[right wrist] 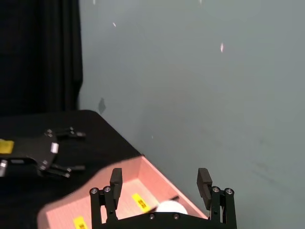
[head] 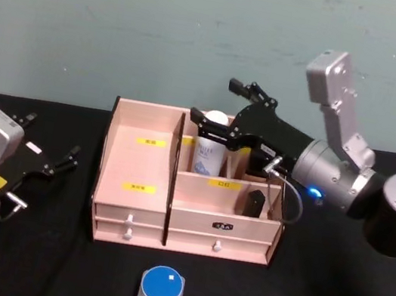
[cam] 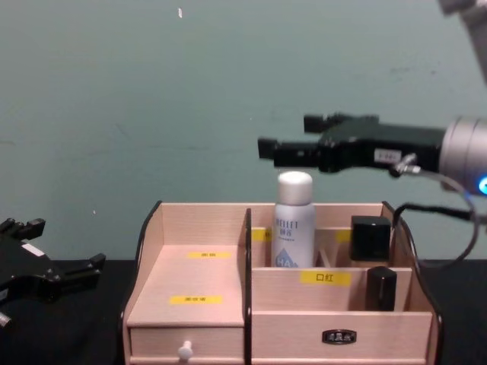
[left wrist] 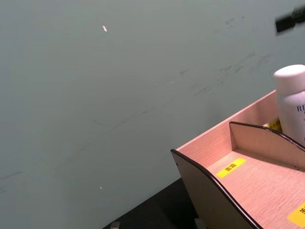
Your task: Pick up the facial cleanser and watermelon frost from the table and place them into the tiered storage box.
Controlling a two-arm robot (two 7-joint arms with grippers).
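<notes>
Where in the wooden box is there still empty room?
The wide left side of the tiered storage box, both steps with yellow labels, is bare. The right side is crowded: a white bottle stands in back, two black items farther right, and the right end effector hovers open above.

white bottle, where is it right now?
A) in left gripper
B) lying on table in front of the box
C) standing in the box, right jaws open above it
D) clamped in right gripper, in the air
C: the white bottle stands upright in a rear compartment of the tiered storage box, and the right gripper hangs over its cap with jaws spread apart. The left gripper sits open and empty at the table's left.
</notes>
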